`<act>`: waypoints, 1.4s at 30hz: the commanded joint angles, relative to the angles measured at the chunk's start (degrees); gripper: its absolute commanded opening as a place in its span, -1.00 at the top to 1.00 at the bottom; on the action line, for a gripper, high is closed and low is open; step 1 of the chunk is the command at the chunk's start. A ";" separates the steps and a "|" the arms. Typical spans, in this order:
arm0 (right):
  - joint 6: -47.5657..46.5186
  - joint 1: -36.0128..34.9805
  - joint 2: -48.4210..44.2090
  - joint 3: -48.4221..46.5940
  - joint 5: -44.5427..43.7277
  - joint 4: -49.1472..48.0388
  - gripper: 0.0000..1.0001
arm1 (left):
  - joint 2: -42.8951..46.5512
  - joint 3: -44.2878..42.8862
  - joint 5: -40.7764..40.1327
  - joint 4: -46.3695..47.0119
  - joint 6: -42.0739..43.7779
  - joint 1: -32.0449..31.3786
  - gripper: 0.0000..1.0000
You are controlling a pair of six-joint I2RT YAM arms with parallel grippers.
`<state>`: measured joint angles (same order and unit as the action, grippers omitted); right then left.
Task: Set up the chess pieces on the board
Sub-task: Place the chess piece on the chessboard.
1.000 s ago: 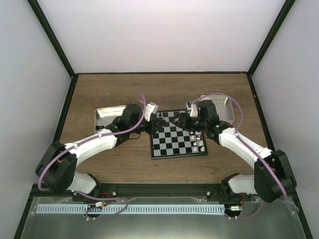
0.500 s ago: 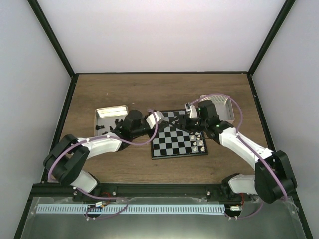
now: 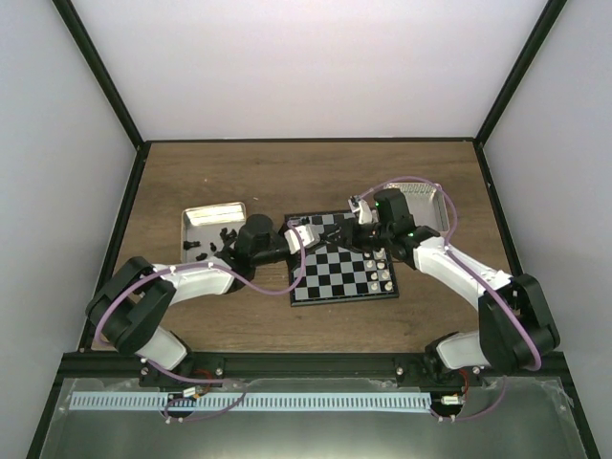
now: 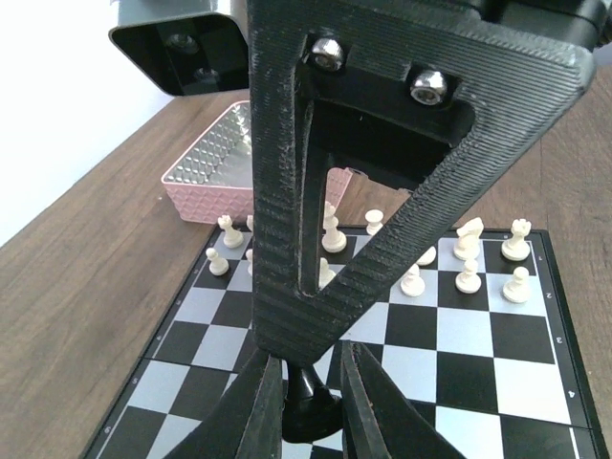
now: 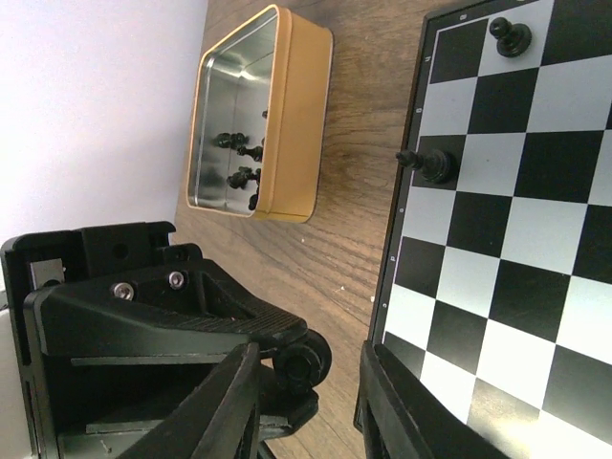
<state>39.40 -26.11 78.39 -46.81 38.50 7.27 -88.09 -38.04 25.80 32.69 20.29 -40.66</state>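
My left gripper (image 4: 311,387) is shut on a black chess piece (image 4: 308,406), holding it high over the far left part of the board (image 3: 339,277). My right gripper (image 5: 308,387) meets it there, open, its fingers either side of that same piece (image 5: 304,361), with a gap still showing on one side. In the top view the two grippers (image 3: 304,232) (image 3: 360,228) stand close together. Two black pieces (image 5: 512,36) (image 5: 435,164) stand on the board. White pieces (image 4: 469,277) fill its right side.
A gold-sided tin (image 5: 258,115) left of the board holds several black pieces. A second tin (image 3: 421,206) sits at the board's far right. Loose black pieces (image 3: 196,251) lie inside the left tin.
My left gripper has turned almost in place over the board's far left, still holding the piece. The right gripper's jaws have narrowed around that piece.
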 commanded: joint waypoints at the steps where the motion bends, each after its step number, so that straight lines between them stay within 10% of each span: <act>1: -0.62 -0.33 -0.14 -1.75 1.68 -0.85 0.45 | -0.24 0.68 2.66 4.70 4.09 -0.26 0.77; 17: -3.36 -0.34 -0.25 -0.48 2.93 -3.03 0.91 | 1.50 1.96 3.79 5.73 3.49 -0.31 0.73; 27: -7.96 -0.63 -1.52 -2.92 -10.57 -2.35 0.95 | 6.00 6.46 -2.82 12.84 -6.59 -0.04 -0.29; 32: -10.25 -2.02 2.61 -7.39 -18.82 -2.46 0.95 | 15.95 6.00 -19.22 9.27 -14.19 0.64 -0.70; 42: -17.68 -10.24 15.96 -19.10 -33.65 -3.16 0.96 | 28.50 -10.04 -46.12 -27.41 -29.47 4.48 -1.00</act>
<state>26.41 -33.63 90.63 -61.47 12.67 5.17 -62.08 -43.05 -6.81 22.96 -0.78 -39.03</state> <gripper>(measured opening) 0.081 0.997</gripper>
